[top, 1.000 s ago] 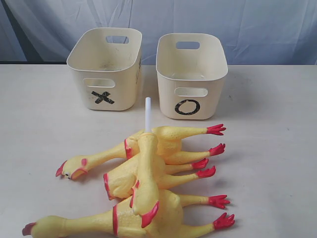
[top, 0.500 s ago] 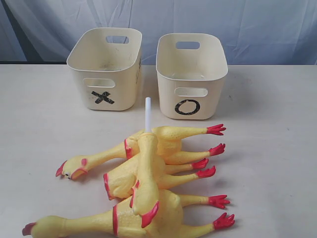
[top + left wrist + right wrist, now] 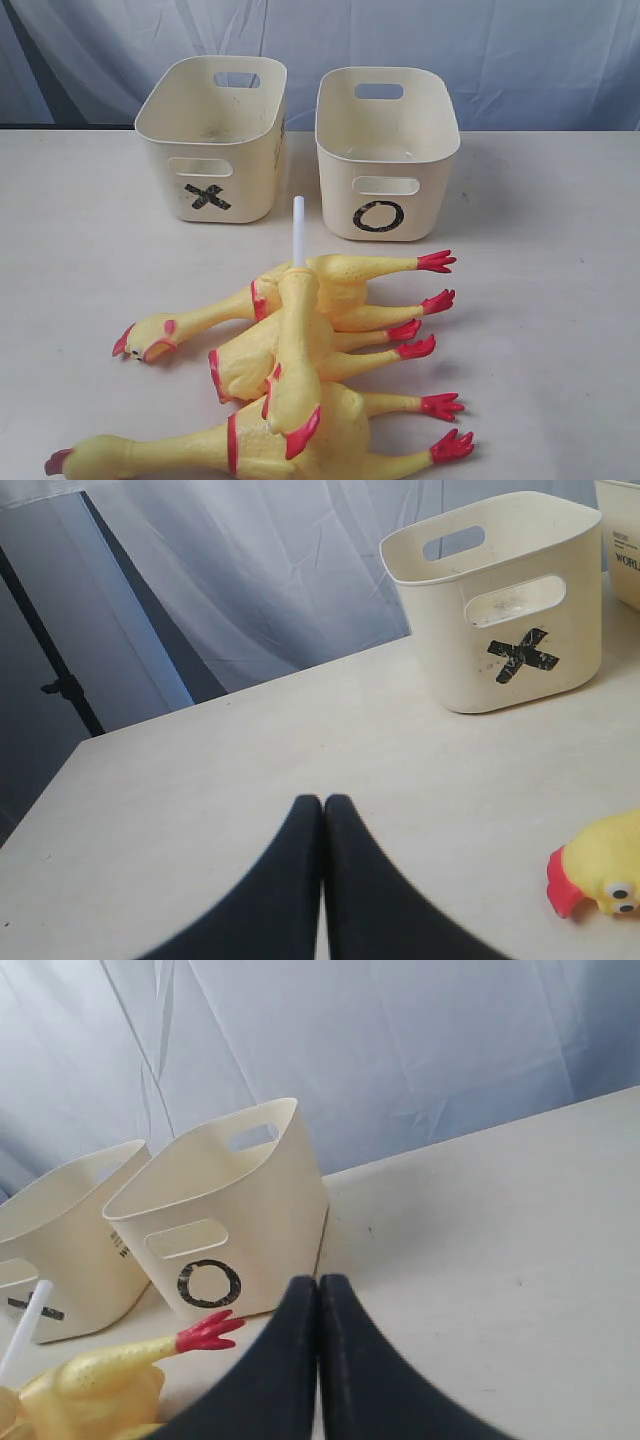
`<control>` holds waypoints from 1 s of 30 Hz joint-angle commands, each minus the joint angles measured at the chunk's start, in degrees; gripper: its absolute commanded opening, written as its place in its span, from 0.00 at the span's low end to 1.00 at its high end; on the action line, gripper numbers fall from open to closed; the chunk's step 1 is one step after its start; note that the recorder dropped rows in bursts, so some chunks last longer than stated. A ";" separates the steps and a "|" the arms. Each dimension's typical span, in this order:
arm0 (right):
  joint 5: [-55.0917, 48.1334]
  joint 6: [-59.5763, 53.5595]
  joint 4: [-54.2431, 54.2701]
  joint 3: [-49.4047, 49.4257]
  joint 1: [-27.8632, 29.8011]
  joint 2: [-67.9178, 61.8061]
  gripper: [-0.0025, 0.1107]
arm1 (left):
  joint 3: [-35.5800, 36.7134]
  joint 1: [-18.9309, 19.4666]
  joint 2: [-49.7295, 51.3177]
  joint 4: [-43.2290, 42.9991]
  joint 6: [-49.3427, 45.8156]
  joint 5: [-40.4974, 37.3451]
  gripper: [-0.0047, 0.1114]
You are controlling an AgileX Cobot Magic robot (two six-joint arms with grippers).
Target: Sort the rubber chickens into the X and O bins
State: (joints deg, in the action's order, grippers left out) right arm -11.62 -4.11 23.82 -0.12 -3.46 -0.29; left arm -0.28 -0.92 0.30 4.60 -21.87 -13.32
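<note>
Rubber chickens (image 3: 290,370) lie piled on the near bench (image 3: 540,330), feet to the right; the X bin (image 3: 215,150) and O bin (image 3: 335,200) stand far behind. They look soft and light; a thin neck seems best to grab. No pincer shows here. Left wrist view: the left pincer (image 3: 323,805) is pressed shut, empty. Right wrist view: the right pincer (image 3: 318,1285) is shut too, holding nothing.
</note>
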 commanded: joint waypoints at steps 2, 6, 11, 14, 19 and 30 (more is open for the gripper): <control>1.06 -0.19 1.14 0.12 0.02 0.29 0.02 | 0.28 -0.28 -0.30 0.26 0.29 0.05 0.05; 4.07 -0.19 1.67 0.12 0.02 0.29 0.02 | 0.28 -0.28 -0.30 0.26 0.29 0.05 0.05; 4.66 -0.19 4.11 0.12 0.02 0.29 0.02 | 0.28 -0.28 -0.30 0.26 0.29 0.05 0.05; 5.29 -0.19 5.44 0.12 0.02 0.29 0.02 | 0.28 -0.28 -0.30 0.26 0.29 0.05 0.05; 8.86 -0.19 13.40 0.12 0.02 0.29 0.02 | 0.28 -0.28 -0.30 0.26 0.29 0.05 0.05; 0.33 -2.15 16.30 -6.23 0.02 0.29 0.02 | 0.28 -0.28 -0.30 0.26 0.29 0.05 0.05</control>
State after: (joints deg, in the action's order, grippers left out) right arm -7.70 -4.28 42.06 -3.31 -3.46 -0.29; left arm -0.28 -0.92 0.30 4.60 -21.87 -13.32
